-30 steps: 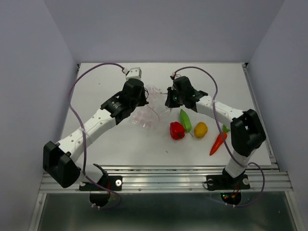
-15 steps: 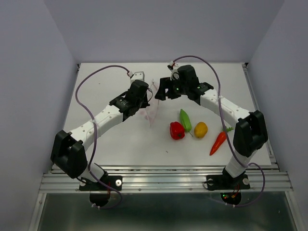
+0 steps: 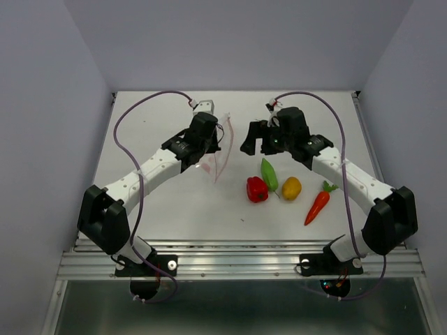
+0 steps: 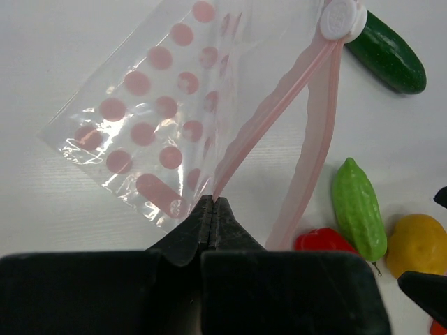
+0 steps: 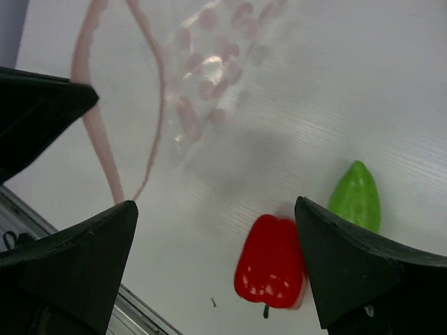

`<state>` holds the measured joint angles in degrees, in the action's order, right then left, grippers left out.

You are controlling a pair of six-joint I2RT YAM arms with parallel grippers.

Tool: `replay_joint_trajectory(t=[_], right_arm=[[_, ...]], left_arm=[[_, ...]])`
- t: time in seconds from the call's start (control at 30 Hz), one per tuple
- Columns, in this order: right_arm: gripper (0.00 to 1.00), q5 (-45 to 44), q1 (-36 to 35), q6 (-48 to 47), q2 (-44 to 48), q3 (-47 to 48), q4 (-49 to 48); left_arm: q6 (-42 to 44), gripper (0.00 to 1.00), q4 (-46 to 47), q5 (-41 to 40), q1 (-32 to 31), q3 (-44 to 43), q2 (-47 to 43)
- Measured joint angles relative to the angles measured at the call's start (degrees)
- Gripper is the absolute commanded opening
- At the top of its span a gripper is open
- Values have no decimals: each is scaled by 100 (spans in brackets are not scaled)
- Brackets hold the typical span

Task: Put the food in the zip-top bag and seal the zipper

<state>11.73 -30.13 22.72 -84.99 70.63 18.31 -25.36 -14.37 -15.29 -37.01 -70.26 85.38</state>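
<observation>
My left gripper (image 4: 211,200) is shut on the pink zipper (image 4: 276,112) of the clear, pink-dotted zip-top bag (image 4: 157,118), holding it off the table. The two strips part into an open mouth, with the white slider (image 4: 340,17) at the far end. From above the bag (image 3: 219,158) hangs thin and edge-on beside the left gripper (image 3: 211,153). My right gripper (image 3: 253,142) stands wide open and empty (image 5: 215,209) above the red pepper (image 5: 271,269). The food lies on the table: red pepper (image 3: 256,189), light green pod (image 3: 269,174), yellow piece (image 3: 291,188), carrot (image 3: 318,204), dark cucumber (image 4: 387,59).
The white table (image 3: 160,209) ends in a metal rail (image 3: 237,262) at the near edge, and grey walls close in the other three sides. Purple cables (image 3: 140,105) loop over both arms. The right arm's elbow (image 3: 391,220) hangs over the table's near right corner.
My right gripper has opened, let go of the bag and drawn off to the right. The left gripper has lowered the bag, which now hangs narrow instead of being spread.
</observation>
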Motion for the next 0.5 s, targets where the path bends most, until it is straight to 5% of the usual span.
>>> replay_joint_trajectory(t=[0.4, 0.5], right_arm=[[99, -1204, 568, 125, -455, -787, 728], [88, -1255, 568, 101, -745, -785, 732]], left_arm=[[9, 0, 57, 168, -2, -28, 46], [9, 0, 118, 181, -2, -28, 68]])
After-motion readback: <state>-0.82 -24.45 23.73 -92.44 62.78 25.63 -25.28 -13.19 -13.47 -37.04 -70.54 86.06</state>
